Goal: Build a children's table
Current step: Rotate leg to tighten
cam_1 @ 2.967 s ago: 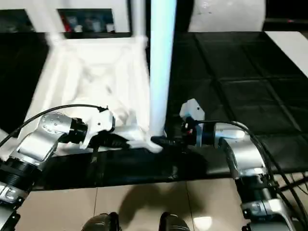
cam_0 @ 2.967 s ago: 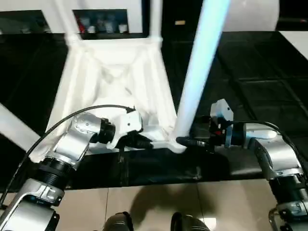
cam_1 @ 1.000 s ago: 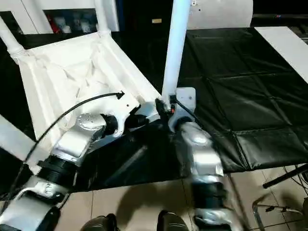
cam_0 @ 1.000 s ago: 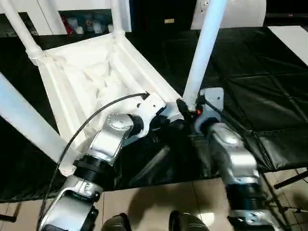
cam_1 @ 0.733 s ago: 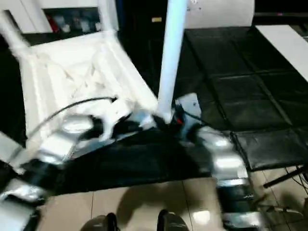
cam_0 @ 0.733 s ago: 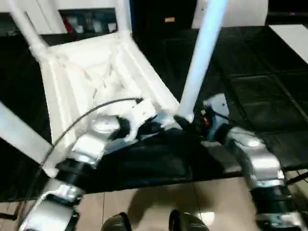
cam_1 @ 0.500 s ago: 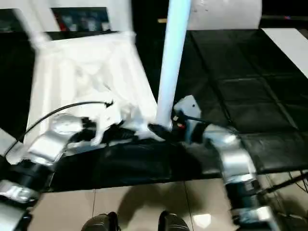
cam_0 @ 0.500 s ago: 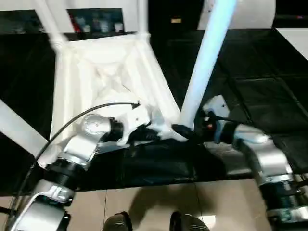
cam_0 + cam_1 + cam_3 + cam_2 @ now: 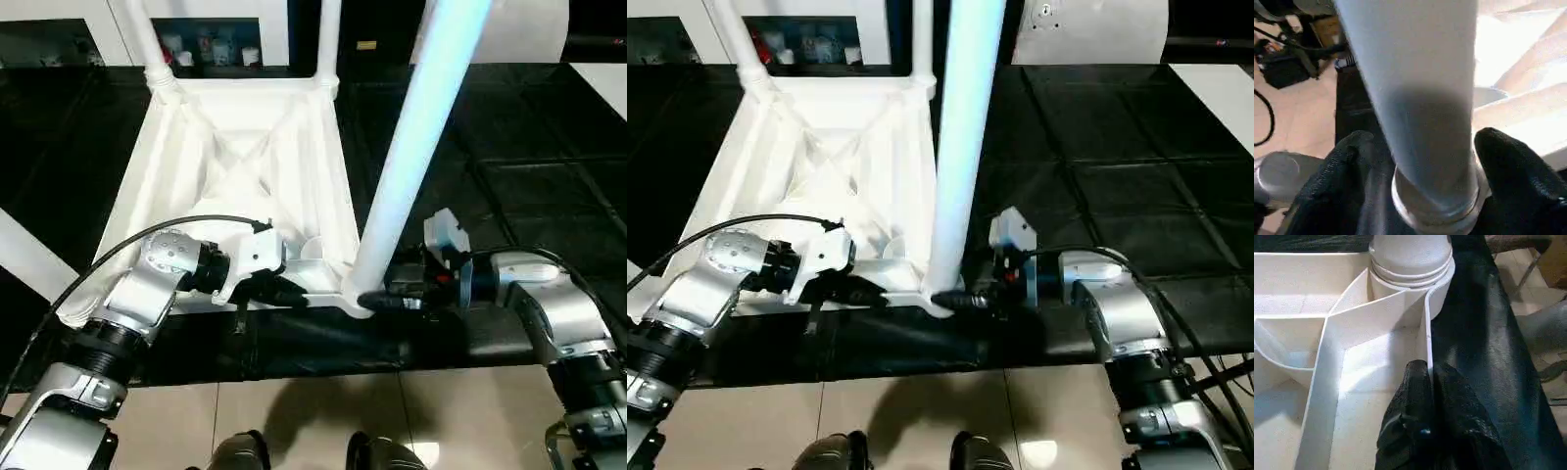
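Children's table (image 9: 245, 176) lies upside down on a black padded mat (image 9: 529, 166), its ribbed underside facing up and forming a shallow tray of walled compartments; the compartments look empty apart from the crossing ribs. Behind the mat stands a white cabinet (image 9: 211, 39) with small items on a shelf, too small to identify. Legs rise from the corner sockets: the nearest leg (image 9: 416, 137) stands tall from the near corner on the robot's right side, two more sit at the far corners (image 9: 152, 54), and a fourth slants across the near left edge of the head view (image 9: 29, 264).

Left gripper (image 9: 1425, 377) has its black fingers together, pinching the thin outer rim wall of the table top, one finger inside the near corner compartment and one outside, just beside the base of the nearest leg. Right gripper (image 9: 1430, 147) sits at the foot of that leg, its fingers (image 9: 1513, 166) on either side of the leg just above the ringed socket; whether they press on it or stand slightly off it I cannot tell.
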Tool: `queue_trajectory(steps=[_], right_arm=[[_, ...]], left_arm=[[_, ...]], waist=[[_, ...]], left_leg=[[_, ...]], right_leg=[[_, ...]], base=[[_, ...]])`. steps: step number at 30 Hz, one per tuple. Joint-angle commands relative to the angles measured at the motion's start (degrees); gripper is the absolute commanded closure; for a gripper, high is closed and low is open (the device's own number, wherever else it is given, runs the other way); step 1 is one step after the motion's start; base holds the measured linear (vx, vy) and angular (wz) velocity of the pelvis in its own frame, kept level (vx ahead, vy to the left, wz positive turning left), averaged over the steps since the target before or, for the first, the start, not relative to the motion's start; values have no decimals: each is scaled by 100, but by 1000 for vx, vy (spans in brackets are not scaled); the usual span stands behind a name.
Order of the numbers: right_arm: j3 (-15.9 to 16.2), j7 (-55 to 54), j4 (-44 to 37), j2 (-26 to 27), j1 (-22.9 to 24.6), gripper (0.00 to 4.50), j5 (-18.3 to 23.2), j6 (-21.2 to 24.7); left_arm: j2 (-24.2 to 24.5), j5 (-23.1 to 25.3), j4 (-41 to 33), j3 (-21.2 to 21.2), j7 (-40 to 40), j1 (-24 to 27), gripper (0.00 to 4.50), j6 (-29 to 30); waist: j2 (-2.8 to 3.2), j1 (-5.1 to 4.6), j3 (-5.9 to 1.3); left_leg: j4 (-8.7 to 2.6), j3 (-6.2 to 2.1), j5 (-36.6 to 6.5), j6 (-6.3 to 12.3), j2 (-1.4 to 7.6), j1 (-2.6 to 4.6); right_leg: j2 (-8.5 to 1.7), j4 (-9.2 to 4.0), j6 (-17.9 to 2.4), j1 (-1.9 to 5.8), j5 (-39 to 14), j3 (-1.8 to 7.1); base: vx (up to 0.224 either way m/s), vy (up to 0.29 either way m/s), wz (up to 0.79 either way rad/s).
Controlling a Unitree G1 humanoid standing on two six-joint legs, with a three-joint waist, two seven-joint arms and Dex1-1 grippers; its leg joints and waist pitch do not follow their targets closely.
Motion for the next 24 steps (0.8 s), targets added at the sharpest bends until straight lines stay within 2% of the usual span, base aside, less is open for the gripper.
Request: queue_trajectory(steps=[1, 14, 21, 23, 24], right_arm=[[117, 253, 135, -60, -102, 123, 86, -36], [257, 673, 154, -141, -105, 235, 234, 190], [108, 248, -382, 68, 141, 245, 582, 819], [105, 72, -503, 145, 208, 245, 584, 907], [152, -350, -679, 292, 315, 245, 436, 999]], left_arm=[[-22, 63, 31, -371, -358, -1, 450, -117], [-38, 79, 238, -349, -347, -87, 450, -218], [-285, -148, 60, -183, -58, -29, 450, 218], [-362, -179, 7, -144, 51, -25, 450, 351], [-471, -171, -91, -135, 225, -20, 450, 550]], waist=[[-45, -2, -401], [-23, 106, -412], [-27, 122, -412], [-33, 122, -388], [-35, 115, -378]], left_leg=[[-283, -66, -654, 731, 372, 77], [-277, -71, -589, 716, 388, 97], [-282, -71, -566, 698, 394, 98], [-292, -72, -709, 629, 387, 94], [-305, -73, -740, 582, 392, 93]], right_leg=[[-511, -286, -1500, 344, -916, 306], [-509, -258, -1549, 340, -749, 306], [-507, -258, -1549, 334, -733, 308], [-520, -306, -1477, 331, -1031, 307], [-516, -308, -1442, 332, -1116, 313]], base=[[0, 0, 0], [0, 0, 0], [0, 0, 0], [0, 0, 0], [0, 0, 0]])
